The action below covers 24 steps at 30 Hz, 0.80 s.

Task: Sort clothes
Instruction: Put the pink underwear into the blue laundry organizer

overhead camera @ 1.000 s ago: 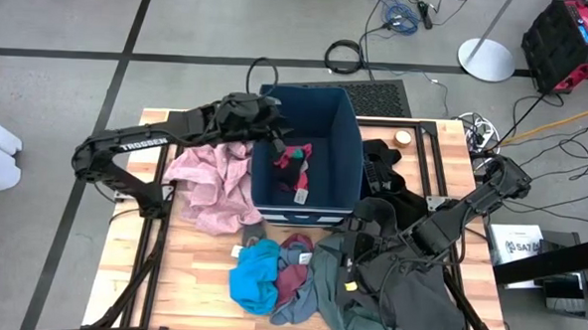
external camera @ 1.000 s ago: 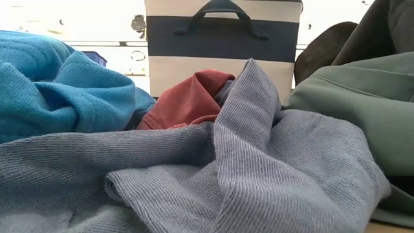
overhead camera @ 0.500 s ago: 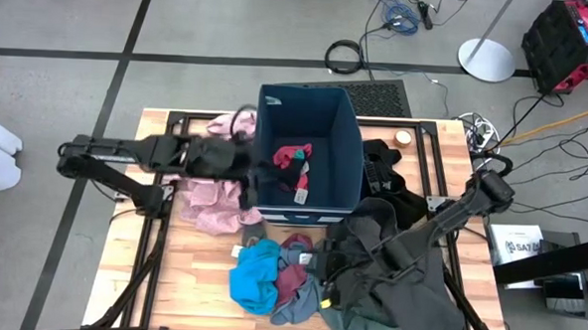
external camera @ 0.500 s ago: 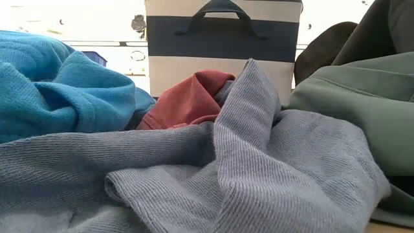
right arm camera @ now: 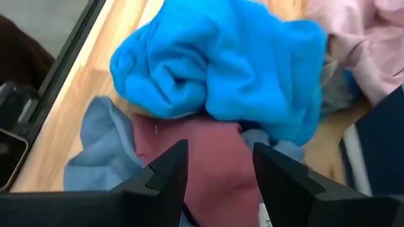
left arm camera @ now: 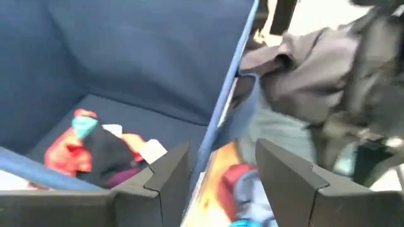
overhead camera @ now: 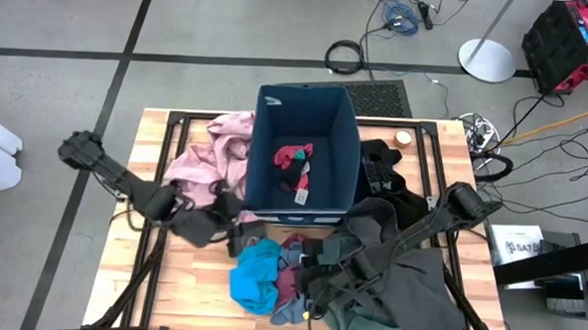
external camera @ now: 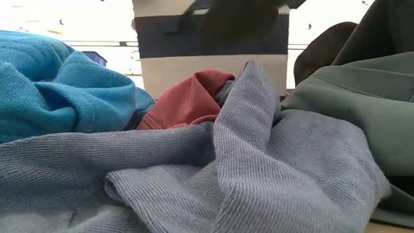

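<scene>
Both sets of jaws stand open and empty. The right gripper [overhead camera: 315, 257] hangs over the red garment [right arm camera: 202, 157] and bright-blue garment [right arm camera: 233, 69] at the desk's [overhead camera: 185, 280] front. The left gripper [overhead camera: 234, 220] sits by the navy bin's [overhead camera: 306, 106] front corner, beside the pink garment [overhead camera: 210, 161]; small clothes [left arm camera: 101, 148] lie inside the bin.

Left wrist view motion-blurred; in low view, bin [external camera: 210, 39] top cut off, dark blur across it.
</scene>
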Available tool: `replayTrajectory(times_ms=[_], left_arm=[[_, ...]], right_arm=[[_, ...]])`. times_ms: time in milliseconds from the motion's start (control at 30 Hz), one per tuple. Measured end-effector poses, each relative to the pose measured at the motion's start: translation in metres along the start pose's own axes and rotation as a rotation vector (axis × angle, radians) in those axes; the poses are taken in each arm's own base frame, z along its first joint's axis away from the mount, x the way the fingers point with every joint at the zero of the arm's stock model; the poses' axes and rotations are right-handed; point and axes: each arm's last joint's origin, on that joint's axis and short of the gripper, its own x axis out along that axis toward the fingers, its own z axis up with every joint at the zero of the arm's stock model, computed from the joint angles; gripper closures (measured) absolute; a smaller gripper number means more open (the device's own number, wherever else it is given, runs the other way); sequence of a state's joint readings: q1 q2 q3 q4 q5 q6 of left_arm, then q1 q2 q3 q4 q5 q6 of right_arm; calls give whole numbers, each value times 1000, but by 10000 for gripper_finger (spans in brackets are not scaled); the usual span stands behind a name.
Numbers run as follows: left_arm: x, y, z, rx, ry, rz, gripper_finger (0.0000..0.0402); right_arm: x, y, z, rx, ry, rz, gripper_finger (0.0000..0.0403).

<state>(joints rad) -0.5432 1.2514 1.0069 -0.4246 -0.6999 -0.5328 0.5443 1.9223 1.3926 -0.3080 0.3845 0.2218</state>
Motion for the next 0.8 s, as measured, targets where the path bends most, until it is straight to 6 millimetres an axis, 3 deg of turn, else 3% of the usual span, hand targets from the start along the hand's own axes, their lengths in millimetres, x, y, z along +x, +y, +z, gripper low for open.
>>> replayTrajectory(times_ms=[100,267,500,667,800], left_arm=[[-6,-14,-12,-7,-67,-35,213],[-19,-32,-13,167,-167,-43,213],[-33,-32,8,245,-272,65,213],[-39,-34,8,234,-280,43,213],[-46,-37,-4,203,-235,13,213]], right_arm=[[7,3,-6,-9,39,46,238],[10,4,-8,-7,51,67,238],[10,-2,-4,5,40,52,238],[9,-1,-5,1,44,60,238],[10,-2,-7,-8,60,55,238]])
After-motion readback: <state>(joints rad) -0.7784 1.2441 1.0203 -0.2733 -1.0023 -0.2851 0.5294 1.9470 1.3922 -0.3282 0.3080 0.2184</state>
